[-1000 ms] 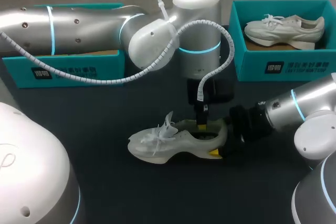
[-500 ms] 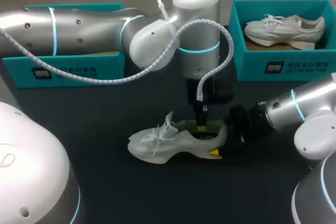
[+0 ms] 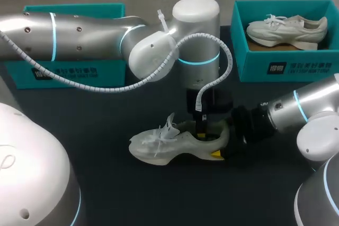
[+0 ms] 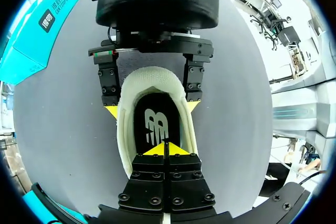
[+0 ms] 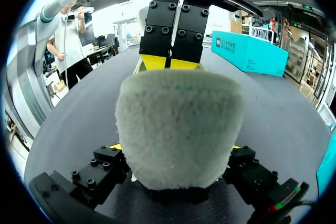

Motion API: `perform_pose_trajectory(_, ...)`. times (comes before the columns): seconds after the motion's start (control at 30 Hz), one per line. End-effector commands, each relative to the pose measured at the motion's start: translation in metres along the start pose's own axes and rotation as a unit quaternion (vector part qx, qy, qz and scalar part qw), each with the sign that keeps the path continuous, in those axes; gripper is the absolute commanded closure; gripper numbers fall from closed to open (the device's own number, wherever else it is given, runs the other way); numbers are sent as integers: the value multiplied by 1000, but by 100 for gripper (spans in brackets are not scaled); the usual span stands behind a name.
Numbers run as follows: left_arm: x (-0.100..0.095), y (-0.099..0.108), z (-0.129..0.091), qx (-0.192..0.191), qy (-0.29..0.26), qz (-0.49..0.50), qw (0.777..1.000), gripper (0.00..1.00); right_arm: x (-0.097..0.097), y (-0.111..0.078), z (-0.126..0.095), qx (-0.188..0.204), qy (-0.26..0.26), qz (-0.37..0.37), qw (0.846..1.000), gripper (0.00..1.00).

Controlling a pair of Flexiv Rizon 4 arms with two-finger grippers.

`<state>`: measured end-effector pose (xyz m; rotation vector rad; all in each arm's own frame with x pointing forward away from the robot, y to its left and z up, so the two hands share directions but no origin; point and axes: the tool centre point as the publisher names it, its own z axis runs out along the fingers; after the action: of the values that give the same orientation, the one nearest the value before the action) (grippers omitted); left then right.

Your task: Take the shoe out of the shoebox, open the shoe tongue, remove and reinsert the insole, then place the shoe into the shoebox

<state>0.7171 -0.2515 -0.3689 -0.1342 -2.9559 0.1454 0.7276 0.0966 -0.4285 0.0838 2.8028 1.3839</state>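
Note:
A white shoe [image 3: 175, 144] lies on its sole on the dark table, toe to the left. My left gripper [image 3: 201, 130] points straight down into the shoe's opening. In the left wrist view its yellow tips [image 4: 165, 148] are pressed together, shut, over the black insole [image 4: 156, 124] inside the shoe [image 4: 126, 129]. My right gripper [image 3: 222, 146] comes in from the right with a finger on each side of the heel, shut on it. The right wrist view shows the fuzzy heel [image 5: 178, 124] filling the space between the right gripper [image 5: 176, 148] fingers, with the left gripper [image 5: 170, 61] just beyond.
An open teal shoebox [image 3: 288, 68] at the back right holds a second white shoe [image 3: 286, 27]. Another teal box [image 3: 69, 72] stands at the back left, partly behind my left arm. Bare dark table lies in front of the shoe.
My left arm has sunk a little, lowering its shut gripper deeper into the shoe's opening. The shoe and the right gripper have stayed put.

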Motion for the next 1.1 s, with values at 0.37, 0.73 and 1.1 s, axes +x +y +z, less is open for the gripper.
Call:
perform_pose_trajectory(0.37,3,14,12,5,-4,-2,1000,100,1,-1,1,2,0,0,1000,100)
perform_pose_trajectory(0.73,9,15,19,2,11,4,1000,100,1,-1,1,2,0,0,1000,100)
perform_pose_trajectory(1.1,9,14,32,0,29,15,999,65,1,-1,1,2,0,0,1000,100)
